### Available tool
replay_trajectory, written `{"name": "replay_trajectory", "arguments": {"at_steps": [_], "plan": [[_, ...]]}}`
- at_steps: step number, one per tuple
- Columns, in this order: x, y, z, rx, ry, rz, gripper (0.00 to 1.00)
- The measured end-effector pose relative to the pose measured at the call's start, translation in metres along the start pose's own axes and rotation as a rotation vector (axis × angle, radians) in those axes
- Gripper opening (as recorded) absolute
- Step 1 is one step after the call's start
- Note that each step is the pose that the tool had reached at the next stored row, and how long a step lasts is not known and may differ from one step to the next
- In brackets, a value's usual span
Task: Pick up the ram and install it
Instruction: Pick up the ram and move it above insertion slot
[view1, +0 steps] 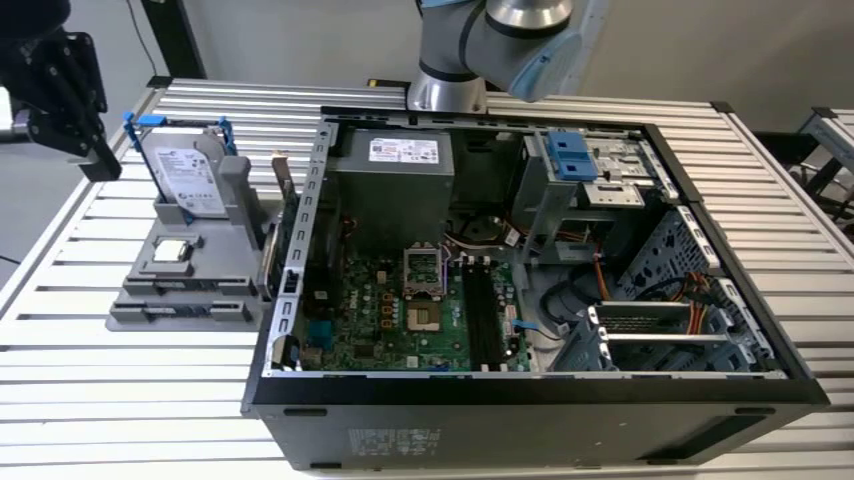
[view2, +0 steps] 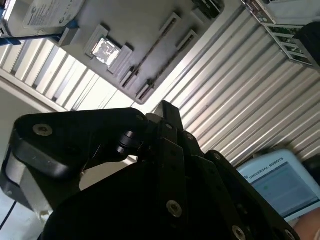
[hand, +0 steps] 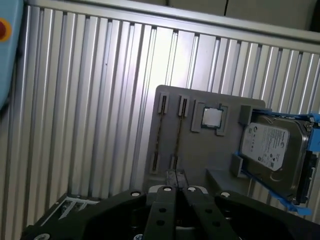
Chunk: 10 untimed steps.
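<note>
The ram (hand: 179, 131) shows as a thin dark strip standing on edge in a slot of the grey holder (hand: 200, 150); a second strip like it (hand: 160, 131) stands in the neighbouring slot. Both strips (view2: 150, 50) also appear in the second wrist view. My gripper (hand: 175, 174) hangs above the holder, apart from it, with its black fingers pressed together and nothing between them. In the exterior view the gripper (view1: 91, 150) sits high at that view's left, beyond the holder (view1: 180, 300). The long black memory slots (view1: 481, 310) lie on the board inside the open computer case (view1: 534, 390).
A silver hard drive (view1: 187, 175) in a blue bracket and a small square chip (view1: 170, 250) sit on the same holder. The slatted metal table (view1: 134, 400) carries everything. The arm's base (view1: 447, 90) stands behind the case. A tablet (view2: 280, 182) lies beside the table.
</note>
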<state>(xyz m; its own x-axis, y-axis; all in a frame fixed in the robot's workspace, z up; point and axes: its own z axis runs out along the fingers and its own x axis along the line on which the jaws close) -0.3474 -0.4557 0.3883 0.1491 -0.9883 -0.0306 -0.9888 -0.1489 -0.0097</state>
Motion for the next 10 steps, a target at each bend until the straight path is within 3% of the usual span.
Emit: {"name": "replay_trajectory", "arguments": {"at_steps": [7, 10], "plan": [[0.0000, 0.0000, 0.0001, -0.0015, -0.0004, -0.049, 0.00], [0.0000, 0.0000, 0.0001, -0.0017, -0.0005, -0.053, 0.00]]}}
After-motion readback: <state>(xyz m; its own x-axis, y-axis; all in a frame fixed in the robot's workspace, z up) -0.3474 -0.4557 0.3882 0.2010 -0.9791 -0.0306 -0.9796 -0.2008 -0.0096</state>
